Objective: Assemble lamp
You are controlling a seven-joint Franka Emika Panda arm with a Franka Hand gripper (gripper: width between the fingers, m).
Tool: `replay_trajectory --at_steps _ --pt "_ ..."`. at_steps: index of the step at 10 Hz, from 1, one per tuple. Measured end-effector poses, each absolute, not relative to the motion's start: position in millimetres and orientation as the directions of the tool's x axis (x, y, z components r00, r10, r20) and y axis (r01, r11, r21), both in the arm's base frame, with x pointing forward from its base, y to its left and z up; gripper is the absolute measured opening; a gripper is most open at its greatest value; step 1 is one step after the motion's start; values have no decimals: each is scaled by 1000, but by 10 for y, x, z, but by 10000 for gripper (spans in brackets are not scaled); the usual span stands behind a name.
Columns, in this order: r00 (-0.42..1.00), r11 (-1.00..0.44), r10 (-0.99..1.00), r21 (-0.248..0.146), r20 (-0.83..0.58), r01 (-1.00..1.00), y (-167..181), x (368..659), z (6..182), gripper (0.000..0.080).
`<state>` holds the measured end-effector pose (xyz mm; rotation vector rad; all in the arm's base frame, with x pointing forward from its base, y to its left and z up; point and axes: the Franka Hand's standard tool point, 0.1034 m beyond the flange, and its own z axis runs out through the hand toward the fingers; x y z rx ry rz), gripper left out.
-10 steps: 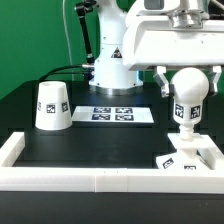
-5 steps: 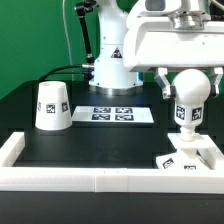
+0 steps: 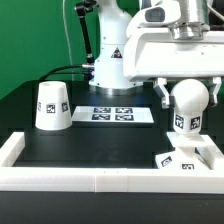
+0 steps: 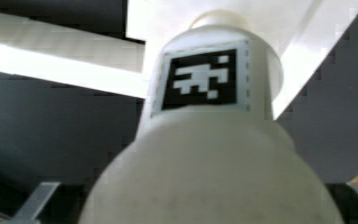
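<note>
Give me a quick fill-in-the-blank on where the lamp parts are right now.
1. The shade stands at the exterior view's ____ side.
2. The bulb sits over the base with its ball head pointing ____.
3. The gripper has one finger on either side of the ____.
4. The marker board shows ____ tags.

Missing words: left; up; bulb; four.

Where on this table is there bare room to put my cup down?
The black stretch between the shade and base, bordered by the marker board behind and white rail in front. The bulb corner is crowded.
</note>
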<state>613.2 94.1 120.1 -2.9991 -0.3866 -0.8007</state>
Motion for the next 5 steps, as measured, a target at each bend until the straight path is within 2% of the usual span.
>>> replay_trajectory --at_steps 5 --pt "821 -968 240 63 517 243 968 6067 1148 579"
